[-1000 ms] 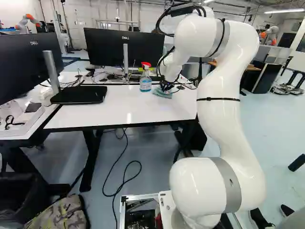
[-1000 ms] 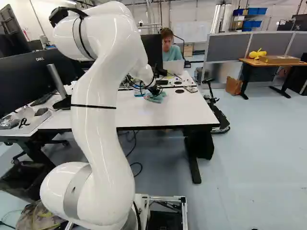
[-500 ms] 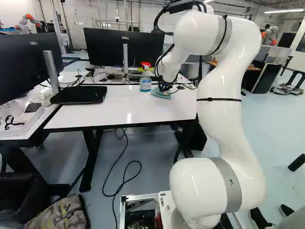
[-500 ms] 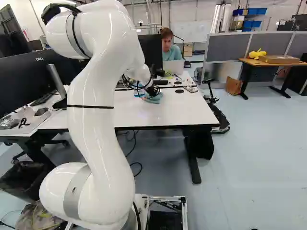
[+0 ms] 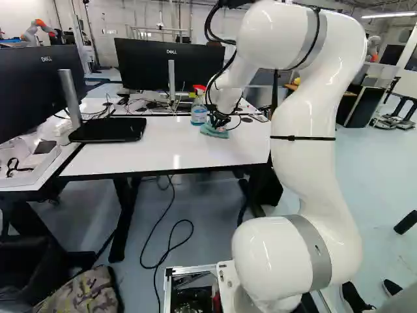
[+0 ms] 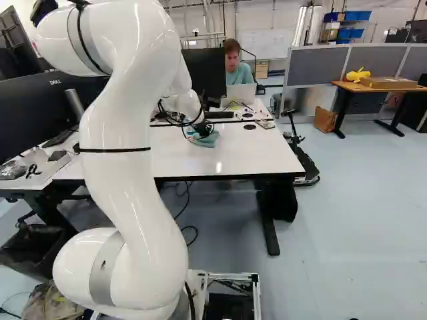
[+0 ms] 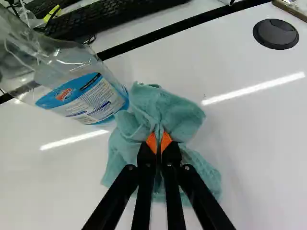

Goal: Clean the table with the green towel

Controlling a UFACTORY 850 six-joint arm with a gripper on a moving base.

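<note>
The gripper (image 5: 220,120) hangs low over the white table (image 5: 156,147), at the end of the arm in the left base view. Pinched in the orange pads of the gripper (image 7: 159,143) is the middle of the green towel (image 7: 168,111), its crumpled folds spreading on the tabletop around the fingers. A clear spray bottle (image 7: 91,96) with a blue label stands right beside the towel in the wrist view; its red head shows in the left base view.
A black keyboard (image 7: 105,17) lies beyond the bottle, past a dark table seam. Ahead of the towel and to one side is a round black cable cover (image 7: 276,33). Monitors (image 5: 171,65) stand behind and at the left. Another robot (image 5: 38,31) is far back.
The arm has shifted leftward and a little nearer the base over the table, carrying the towel along. In the left base view the towel now sits closer in front of the bottle. The base has not moved.
</note>
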